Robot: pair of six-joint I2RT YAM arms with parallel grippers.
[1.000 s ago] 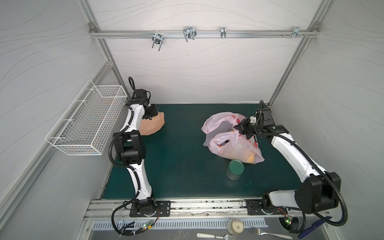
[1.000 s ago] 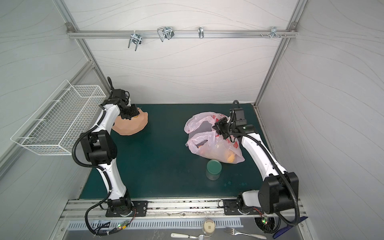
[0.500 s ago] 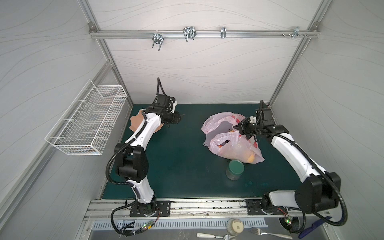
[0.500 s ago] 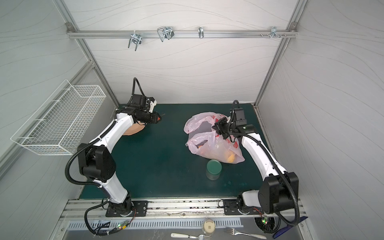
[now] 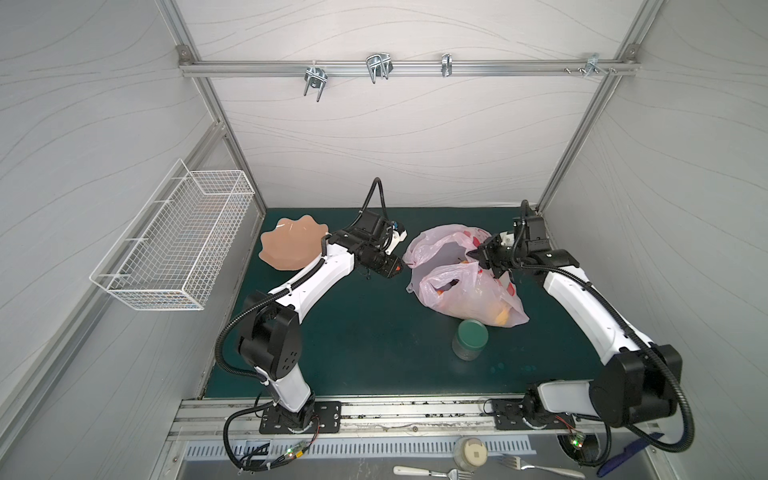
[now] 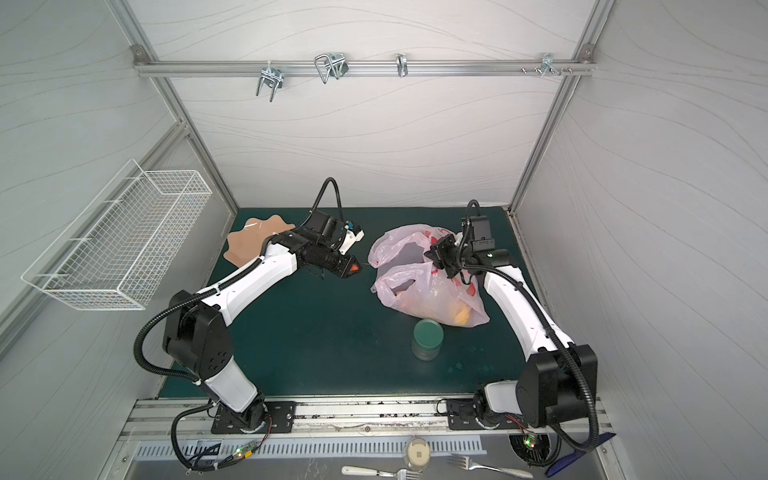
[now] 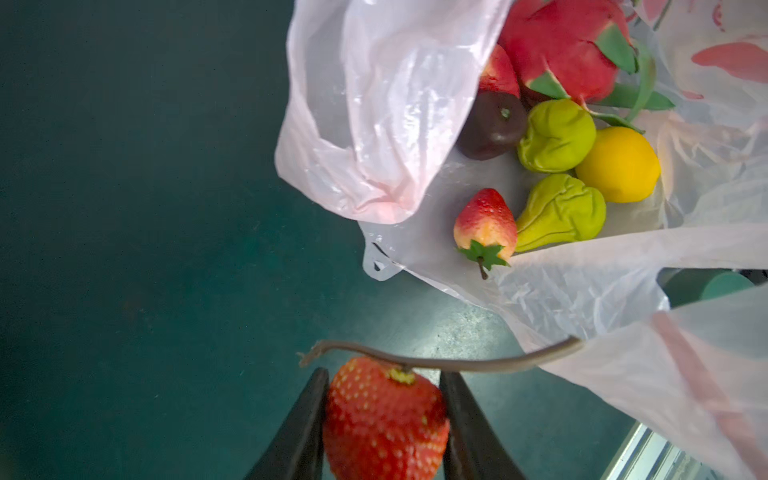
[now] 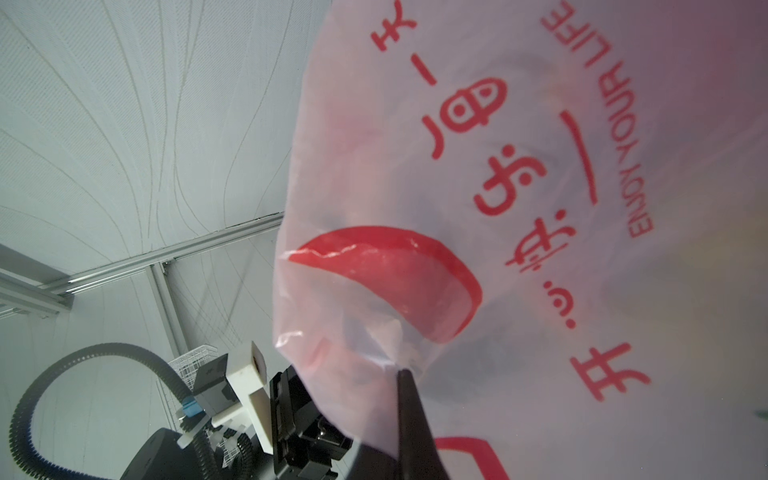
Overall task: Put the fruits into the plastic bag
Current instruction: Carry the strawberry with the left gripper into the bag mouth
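Left claw is partly closed, its two fingers gripping a red strawberry above the green bench. Just ahead of it, and apart from it, gapes the mouth of the plastic bag. Farther ahead, inside the bag, lie a smaller strawberry, two green fruits, a lemon, a dark brown fruit and a dragon fruit. Right claw, across the bag from the left one, is pinched tight on the bag's upper rim and holds it raised.

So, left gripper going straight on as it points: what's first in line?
Likely the plastic bag, its near folded flap, ahead of the fruits inside; the held strawberry would touch first. Depth unclear.
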